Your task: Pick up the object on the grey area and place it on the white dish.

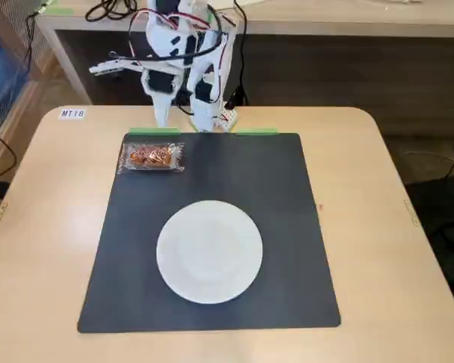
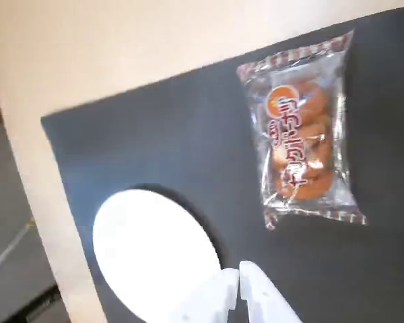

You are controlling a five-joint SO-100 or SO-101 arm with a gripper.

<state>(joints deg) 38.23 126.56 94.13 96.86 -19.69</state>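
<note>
The snack packet [image 1: 150, 157], clear wrapper with orange-brown contents, lies flat on the grey mat [image 1: 280, 197] near its far left corner. The white dish [image 1: 209, 251] sits on the mat's near middle and holds nothing. My arm is folded up at the table's far edge. My gripper [image 1: 100, 69] points down in the air, above and behind the packet, with its jaws together and nothing in them. In the wrist view the packet [image 2: 303, 134] is at upper right, the dish [image 2: 151, 259] at lower left, and the gripper [image 2: 239, 274] enters from the bottom edge.
Green tape strips [image 1: 153, 131] hold the mat's far edge. A label reading MT18 [image 1: 72, 113] is stuck at the table's far left. Cables [image 1: 113, 9] lie on the bench behind the arm. Bare beige tabletop [image 1: 378, 227] surrounds the mat.
</note>
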